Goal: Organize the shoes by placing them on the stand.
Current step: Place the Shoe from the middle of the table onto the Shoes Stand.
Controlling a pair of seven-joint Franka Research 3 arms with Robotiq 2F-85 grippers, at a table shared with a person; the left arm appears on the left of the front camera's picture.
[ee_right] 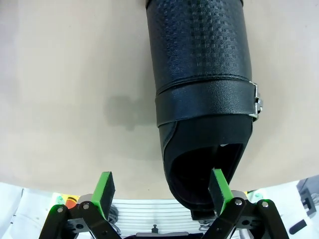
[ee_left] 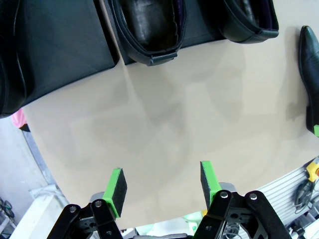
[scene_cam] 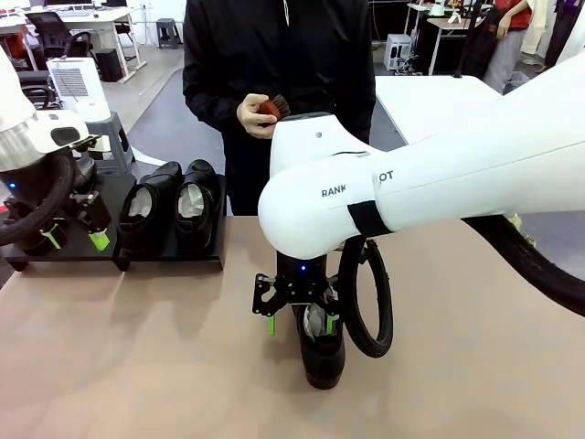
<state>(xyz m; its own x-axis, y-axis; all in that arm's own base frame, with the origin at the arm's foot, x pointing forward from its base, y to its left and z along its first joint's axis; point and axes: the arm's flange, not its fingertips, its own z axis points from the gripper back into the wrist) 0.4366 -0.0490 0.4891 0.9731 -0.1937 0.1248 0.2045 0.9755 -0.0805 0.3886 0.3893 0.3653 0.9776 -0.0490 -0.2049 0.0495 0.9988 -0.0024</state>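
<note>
Three glossy black leather dress shoes are in sight from the front: two side by side on the stand, one left of the other, and a third alone on the tan tabletop. A possible fourth at the stand's far left is too hidden to tell. There is one low matte-black stand, in two sections. One small reddish-brown brush sits in the person's hand. Two white robot arms carry one black gripper with green pads each, left and right.
</note>
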